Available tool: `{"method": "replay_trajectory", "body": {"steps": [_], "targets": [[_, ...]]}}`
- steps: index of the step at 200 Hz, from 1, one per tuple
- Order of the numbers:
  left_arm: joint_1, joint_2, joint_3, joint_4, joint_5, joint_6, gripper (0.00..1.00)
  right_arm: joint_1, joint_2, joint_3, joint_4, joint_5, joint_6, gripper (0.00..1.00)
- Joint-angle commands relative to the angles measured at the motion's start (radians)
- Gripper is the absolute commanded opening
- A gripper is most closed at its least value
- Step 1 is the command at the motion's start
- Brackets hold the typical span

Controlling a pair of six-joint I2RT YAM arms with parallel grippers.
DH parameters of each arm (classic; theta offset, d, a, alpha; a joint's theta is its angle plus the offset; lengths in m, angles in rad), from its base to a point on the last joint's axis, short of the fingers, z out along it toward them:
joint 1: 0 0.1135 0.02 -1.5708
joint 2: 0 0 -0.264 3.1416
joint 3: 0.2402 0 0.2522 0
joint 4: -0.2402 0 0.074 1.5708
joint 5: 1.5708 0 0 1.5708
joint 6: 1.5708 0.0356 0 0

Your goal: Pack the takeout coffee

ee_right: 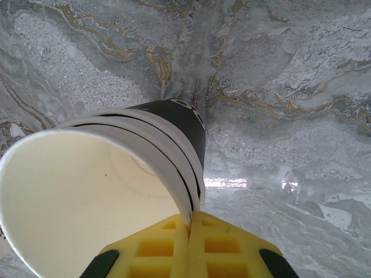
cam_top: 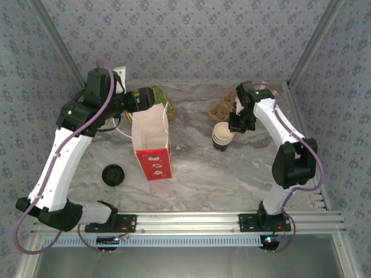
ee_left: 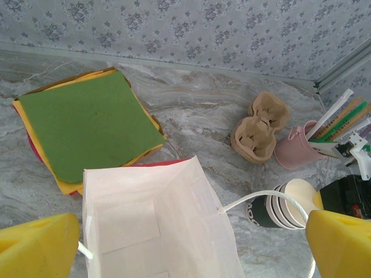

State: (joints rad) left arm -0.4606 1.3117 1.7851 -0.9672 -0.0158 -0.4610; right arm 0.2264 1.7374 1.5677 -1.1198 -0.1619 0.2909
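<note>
Right wrist view: right end effector [ee_right: 189,223] clamps the cup [ee_right: 87,191] rim (left end effector [cam_top: 149,97] spread apart). Best lifted upright, lowered gently into the bag [cam_top: 152,145].

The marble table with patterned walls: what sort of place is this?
Probably a mock café counter in a robot test booth: two robot arms bolted to the table, plus a paper bag, coffee cup and cup carrier.

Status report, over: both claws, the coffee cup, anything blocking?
Left claw open at mouth of tall red-and-white paper bag. Right claw shut on rim of small dark-sleeved white-rimmed paper cup, outside bag. Nothing seen between cup and bag.
</note>
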Motion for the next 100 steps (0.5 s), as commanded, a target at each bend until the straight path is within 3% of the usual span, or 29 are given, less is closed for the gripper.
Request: {"method": "replay_trajectory", "body": {"steps": [1, 100], "targets": [[-0.007, -0.02, 0.006, -0.005, -0.012, 0.006, 1.0, -0.007, -0.011, 0.023, -0.049, -0.026, -0.005, 0.0], [-0.015, -0.013, 0.015, 0.001, -0.005, 0.005, 1.0, -0.012, -0.045, 0.052, -0.049, -0.04, 0.004, 0.0]]}}
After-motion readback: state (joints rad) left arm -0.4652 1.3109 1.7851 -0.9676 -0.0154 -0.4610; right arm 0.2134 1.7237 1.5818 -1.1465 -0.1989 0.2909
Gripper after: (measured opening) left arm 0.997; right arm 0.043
